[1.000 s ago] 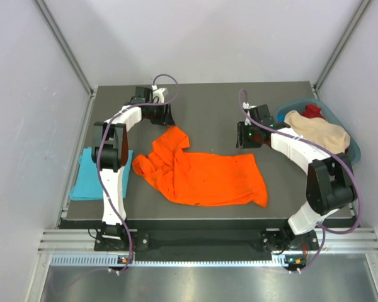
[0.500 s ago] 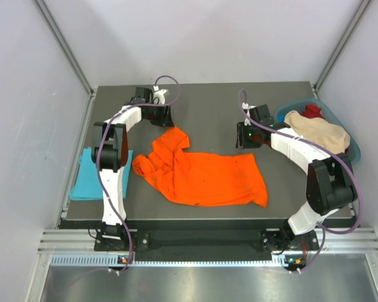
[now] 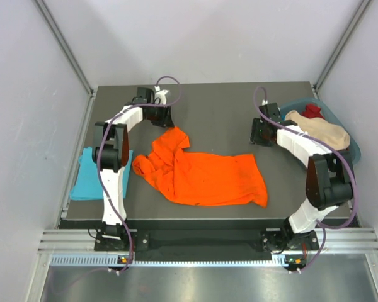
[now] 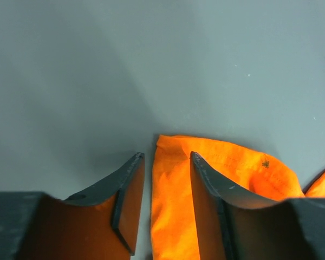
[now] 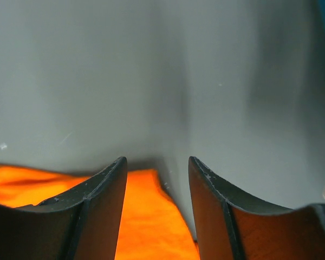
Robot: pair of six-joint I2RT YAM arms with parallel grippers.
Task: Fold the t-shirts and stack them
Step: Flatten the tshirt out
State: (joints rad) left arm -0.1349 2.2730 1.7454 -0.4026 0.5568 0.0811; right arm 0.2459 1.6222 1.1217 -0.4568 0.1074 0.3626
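Observation:
The bright orange t-shirt (image 3: 205, 176) lies spread and rumpled across the middle of the table, one sleeve end pointing to the far left. The light turquoise t-shirt (image 3: 88, 177) lies folded at the table's left edge, partly behind the left arm. My left gripper (image 3: 166, 121) hovers over that sleeve end. In the left wrist view it (image 4: 166, 156) is open, with a strip of orange cloth (image 4: 170, 206) lying between the fingers. My right gripper (image 3: 258, 137) is just beyond the shirt's far right corner. It (image 5: 157, 160) is open too, above an orange corner (image 5: 146, 216).
A blue tub (image 3: 353, 151) at the table's right edge holds beige cloth (image 3: 318, 131) and a red piece (image 3: 312, 111). The right arm curves along in front of the tub. Grey walls close in both sides and the back.
My right gripper has moved to the right and slightly back, off the shirt's far right corner, and opened a little. The left gripper stayed over the sleeve end while its jaws narrowed.

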